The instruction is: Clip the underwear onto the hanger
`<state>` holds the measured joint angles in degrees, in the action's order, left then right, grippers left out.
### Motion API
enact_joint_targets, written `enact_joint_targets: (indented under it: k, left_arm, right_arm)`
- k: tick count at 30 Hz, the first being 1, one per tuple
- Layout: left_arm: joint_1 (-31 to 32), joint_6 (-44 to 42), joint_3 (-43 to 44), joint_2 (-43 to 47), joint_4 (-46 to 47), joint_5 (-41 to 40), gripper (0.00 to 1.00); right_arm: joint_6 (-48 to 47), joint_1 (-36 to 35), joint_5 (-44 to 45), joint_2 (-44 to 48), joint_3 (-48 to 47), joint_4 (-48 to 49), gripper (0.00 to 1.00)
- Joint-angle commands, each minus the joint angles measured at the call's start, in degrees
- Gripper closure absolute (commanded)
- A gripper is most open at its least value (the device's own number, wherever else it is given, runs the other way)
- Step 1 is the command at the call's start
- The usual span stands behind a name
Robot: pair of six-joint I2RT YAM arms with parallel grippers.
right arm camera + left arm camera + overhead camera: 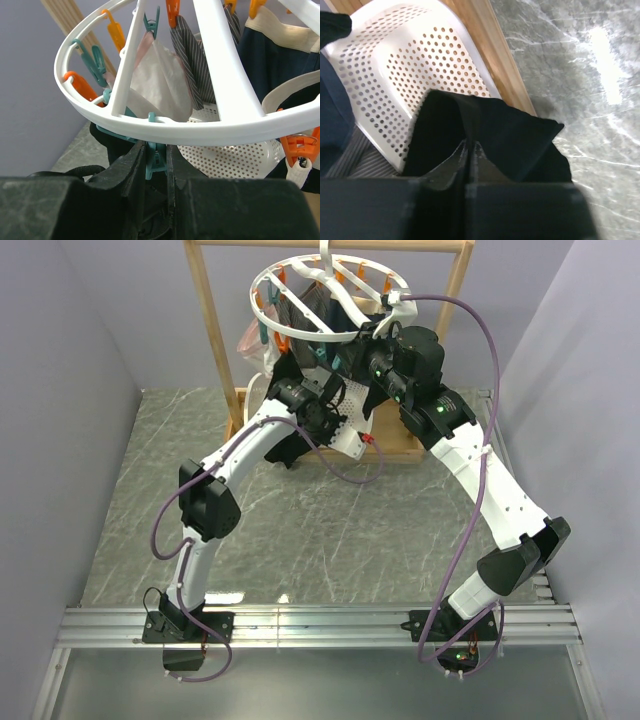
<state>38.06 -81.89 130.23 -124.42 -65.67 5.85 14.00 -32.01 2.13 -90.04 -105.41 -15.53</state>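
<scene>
The round white hanger (330, 302) hangs from the wooden rack, with orange and teal clips around its rim. My left gripper (470, 146) is shut on a fold of the black underwear (512, 132) and holds it up by the basket. In the top view the underwear (285, 450) droops below the left gripper (322, 405). My right gripper (156, 157) is shut on a teal clip (155, 161) just under the hanger's front rim (200, 132). Black fabric (107, 142) shows under the rim left of that clip. In the top view the right gripper (365, 358) is at the hanger's near edge.
A white perforated basket (420, 65) sits on the rack's wooden base (492, 50). A pale pink-white garment (160, 82), a grey striped one (192, 65) and a navy one with a cream band (270, 55) hang from other clips. The wooden rack's posts (215, 340) flank the hanger.
</scene>
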Motion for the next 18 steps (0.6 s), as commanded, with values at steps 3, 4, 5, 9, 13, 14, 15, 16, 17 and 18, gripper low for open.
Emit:
enact_joint_targets:
  k: [3,4,5,9,13,14,15,16,17,18]
  left_arm:
    - [-0.1,-1.3,-1.5,5.5,-0.7,2.8,1.00]
    - [-0.2,-1.2,-2.4,6.4,-0.3,4.4,1.00]
    - [-0.3,-1.0,-4.4,8.4,0.3,5.0,1.00]
    - [-1.0,-1.2,-11.2,15.1,4.2,10.0,1.00]
    - [-2.2,0.2,-22.0,23.9,13.6,14.4,1.00]
    - [-2.5,2.1,-26.4,27.3,16.2,15.6,1.00]
    - [-2.8,3.2,-28.4,28.9,20.5,16.2,1.00]
    - [-3.2,5.3,-31.7,31.3,22.8,16.8,1.00]
    - [-3.6,6.6,-33.0,32.2,24.8,17.1,1.00]
    - [-3.9,7.8,-34.2,33.2,26.7,17.2,1.00]
  right_arm:
    - [-0.7,-0.7,0.5,1.5,0.1,1.6,1.00]
    - [-0.7,-0.6,0.5,1.4,0.1,1.6,1.00]
    - [-0.6,-0.6,0.6,1.5,0.1,1.6,1.00]
    - [-0.7,-0.6,0.8,1.5,-0.1,1.7,1.00]
    - [-0.6,-0.4,0.9,1.8,0.3,1.7,1.00]
    - [-0.4,-0.3,0.7,2.0,0.4,1.6,1.00]
    - [-0.2,-0.2,0.5,2.0,0.5,1.6,1.00]
    - [0.1,0.2,0.2,2.1,0.6,1.6,1.00]
    - [0.6,0.3,-0.1,2.1,0.9,1.5,1.00]
    - [0.8,0.4,-0.8,2.3,1.0,1.3,1.00]
